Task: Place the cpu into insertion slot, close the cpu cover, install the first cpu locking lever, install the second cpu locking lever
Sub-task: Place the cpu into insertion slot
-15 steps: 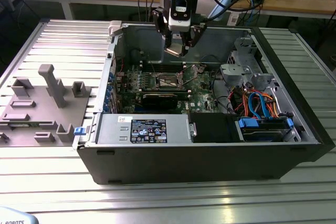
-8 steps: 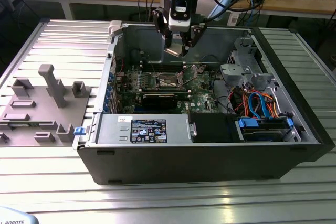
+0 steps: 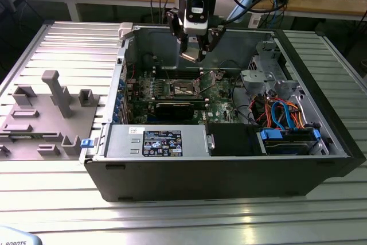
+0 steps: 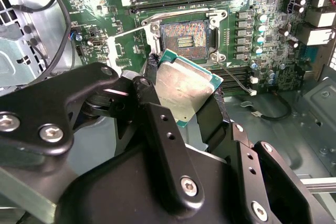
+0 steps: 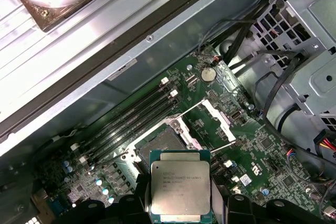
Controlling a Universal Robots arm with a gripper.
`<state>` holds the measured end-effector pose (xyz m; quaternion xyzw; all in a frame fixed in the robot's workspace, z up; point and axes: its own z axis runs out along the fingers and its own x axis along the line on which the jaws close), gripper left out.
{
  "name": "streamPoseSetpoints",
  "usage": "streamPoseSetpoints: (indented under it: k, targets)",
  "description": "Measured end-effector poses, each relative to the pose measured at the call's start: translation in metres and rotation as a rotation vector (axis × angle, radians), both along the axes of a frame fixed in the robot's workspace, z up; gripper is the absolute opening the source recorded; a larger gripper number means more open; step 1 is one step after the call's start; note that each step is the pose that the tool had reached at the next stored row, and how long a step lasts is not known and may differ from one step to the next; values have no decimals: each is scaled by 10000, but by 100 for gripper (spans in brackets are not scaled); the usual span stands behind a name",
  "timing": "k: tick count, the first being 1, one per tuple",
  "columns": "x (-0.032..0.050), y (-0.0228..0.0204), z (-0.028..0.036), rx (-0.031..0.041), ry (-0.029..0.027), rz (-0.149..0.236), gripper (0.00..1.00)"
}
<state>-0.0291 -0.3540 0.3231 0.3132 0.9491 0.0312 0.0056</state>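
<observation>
Fingers [image 4: 212, 118]: clenched on opposite edges of the cpu [image 5: 180, 188].
Cpu: held in the air just above the insertion slot [image 4: 187, 38], not seated.
Insertion slot: bare, mid-board inside the open computer case [image 3: 200, 170].
Cpu cover [image 5: 218, 118]: swung up, open.

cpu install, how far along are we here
Done: the cpu is off its rest and clamped in the pincer. In hand: it hangs above the insertion slot, not seated. Left: the slot's contacts lie bare, the cpu cover stands open, and a thin locking lever sticks out unlatched.
</observation>
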Motion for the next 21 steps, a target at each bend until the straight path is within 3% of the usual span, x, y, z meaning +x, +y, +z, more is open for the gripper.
streamPoseSetpoints:
  k: [21]
  targets:
    - [0,0,-19,-1,0,-145,54]
